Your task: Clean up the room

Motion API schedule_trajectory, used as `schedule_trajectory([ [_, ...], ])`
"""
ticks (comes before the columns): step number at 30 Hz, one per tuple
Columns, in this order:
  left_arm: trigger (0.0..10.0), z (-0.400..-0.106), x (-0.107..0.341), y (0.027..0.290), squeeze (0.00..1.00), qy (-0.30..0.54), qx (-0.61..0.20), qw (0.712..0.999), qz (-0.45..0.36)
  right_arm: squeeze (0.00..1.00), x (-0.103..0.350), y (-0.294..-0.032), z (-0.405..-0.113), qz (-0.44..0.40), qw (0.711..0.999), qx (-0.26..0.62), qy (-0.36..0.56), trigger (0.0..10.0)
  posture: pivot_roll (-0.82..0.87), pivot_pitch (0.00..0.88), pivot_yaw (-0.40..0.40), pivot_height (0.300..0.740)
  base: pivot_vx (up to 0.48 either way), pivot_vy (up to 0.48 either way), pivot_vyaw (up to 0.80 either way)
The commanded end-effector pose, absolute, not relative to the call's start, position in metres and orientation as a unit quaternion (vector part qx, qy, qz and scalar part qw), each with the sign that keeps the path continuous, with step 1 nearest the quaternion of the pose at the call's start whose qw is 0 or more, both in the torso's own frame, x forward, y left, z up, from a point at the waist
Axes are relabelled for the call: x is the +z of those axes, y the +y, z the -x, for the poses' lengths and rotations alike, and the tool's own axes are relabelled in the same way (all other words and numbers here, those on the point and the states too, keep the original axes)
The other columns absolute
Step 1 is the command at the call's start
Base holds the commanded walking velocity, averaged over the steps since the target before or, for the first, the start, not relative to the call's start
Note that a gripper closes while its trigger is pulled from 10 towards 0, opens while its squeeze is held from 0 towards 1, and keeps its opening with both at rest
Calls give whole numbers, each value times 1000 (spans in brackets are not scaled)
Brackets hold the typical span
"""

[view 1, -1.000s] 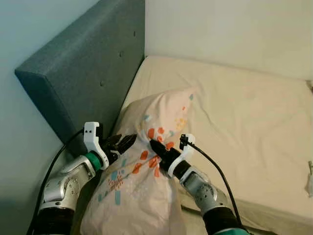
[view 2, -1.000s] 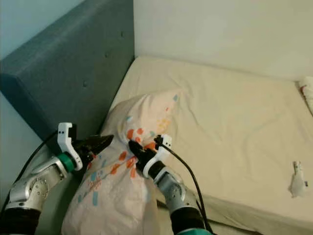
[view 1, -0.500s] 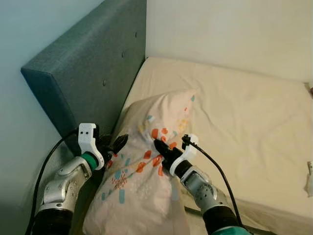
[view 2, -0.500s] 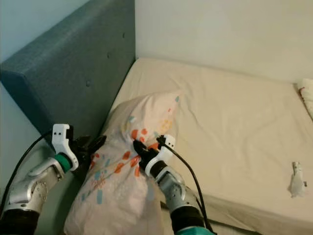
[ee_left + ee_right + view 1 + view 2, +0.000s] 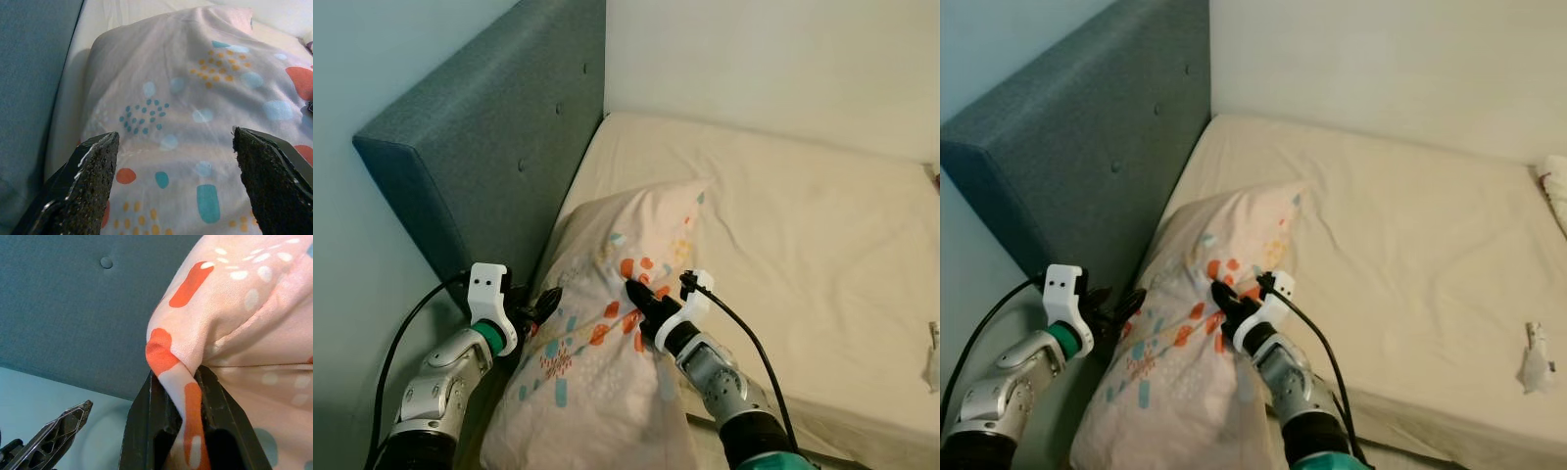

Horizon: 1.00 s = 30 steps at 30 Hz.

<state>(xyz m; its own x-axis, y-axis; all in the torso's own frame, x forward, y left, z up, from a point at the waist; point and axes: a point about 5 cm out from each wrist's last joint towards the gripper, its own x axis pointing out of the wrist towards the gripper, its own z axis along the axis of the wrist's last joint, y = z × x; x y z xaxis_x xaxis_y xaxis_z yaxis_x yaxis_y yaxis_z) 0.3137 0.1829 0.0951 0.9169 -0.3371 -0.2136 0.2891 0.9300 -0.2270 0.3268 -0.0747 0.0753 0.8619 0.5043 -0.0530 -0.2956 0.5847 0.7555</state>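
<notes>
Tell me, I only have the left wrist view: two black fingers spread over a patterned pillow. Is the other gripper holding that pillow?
Observer: Yes. The right gripper is shut on a fold of the pale pink pillow with orange and teal spots.
Operator: Where does the pillow lie?
Observer: On the cream bed sheet, against the padded teal fabric headboard.
Operator: And my left gripper?
Observer: The left gripper sits open at the pillow's headboard-side edge.

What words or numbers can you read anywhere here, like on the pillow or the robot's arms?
None: no words, numbers or labels can be read in these pictures.
The pillow carries only coloured dots and shapes, no letters.
The right gripper, pinching a fold of the pillow, and the open left gripper beside it bear no markings.
The headboard has plain buttons.
</notes>
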Motion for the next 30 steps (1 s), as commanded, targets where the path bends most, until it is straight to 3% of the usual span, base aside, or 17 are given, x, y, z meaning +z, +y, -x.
schedule_trajectory([
  [1, 10000, -312, 88, 180, 0, 138, -165, 972, 91, 0, 92, -48, -331, -424, 863, 252, 110, 10000, 254, 85, 54, 731, 0, 0, 0],
  [16, 10000, -312, 87, 183, 0, 129, -135, 977, 98, 0, 92, -51, -333, -413, 869, 249, 109, 10000, 245, 95, 3, 678, 0, 0, 0],
  [30, 10000, -303, 78, 184, 0, 142, -130, 976, 99, 0, 93, -50, -333, -415, 870, 244, 109, 10000, 233, 101, 7, 635, 0, 0, 0],
])
